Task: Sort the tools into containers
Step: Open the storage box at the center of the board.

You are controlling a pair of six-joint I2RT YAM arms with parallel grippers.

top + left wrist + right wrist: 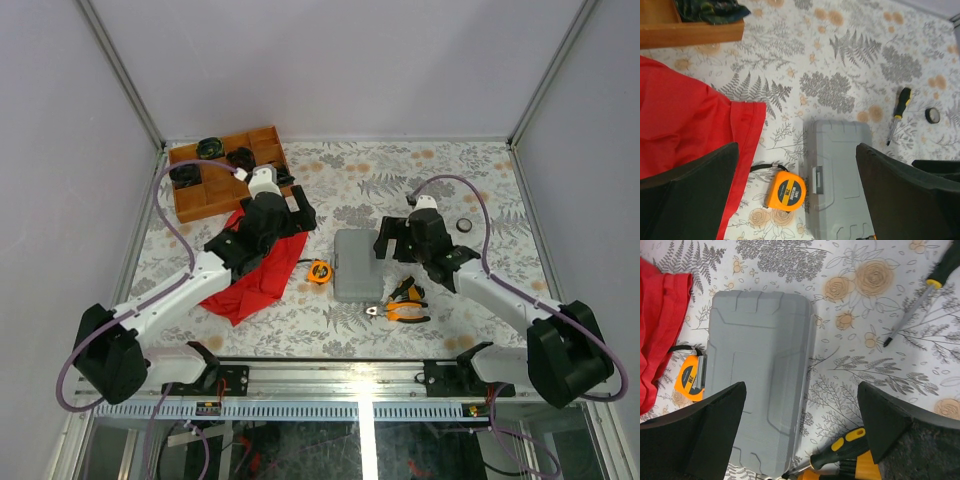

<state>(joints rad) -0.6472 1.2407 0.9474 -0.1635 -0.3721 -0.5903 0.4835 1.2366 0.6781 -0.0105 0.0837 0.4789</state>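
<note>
The grey tool case [357,265] lies shut at the table's middle. The orange tape measure [319,271] sits against its left side. The orange-and-black pliers [405,313] and a screwdriver [405,292] lie to the right of its near end. A second screwdriver [920,295] lies further back on the right. My left gripper [299,213] is open and empty, to the left of the case's far end. My right gripper [390,243] is open and empty, above the case's right edge. In the left wrist view, the case [840,170] and tape measure [785,191] lie between the open fingers [690,190].
A red cloth [255,275] lies left of the tape measure, under the left arm. A brown wooden tray [190,200] with black coiled bundles stands at the back left. A small black tape roll [464,226] lies at the right.
</note>
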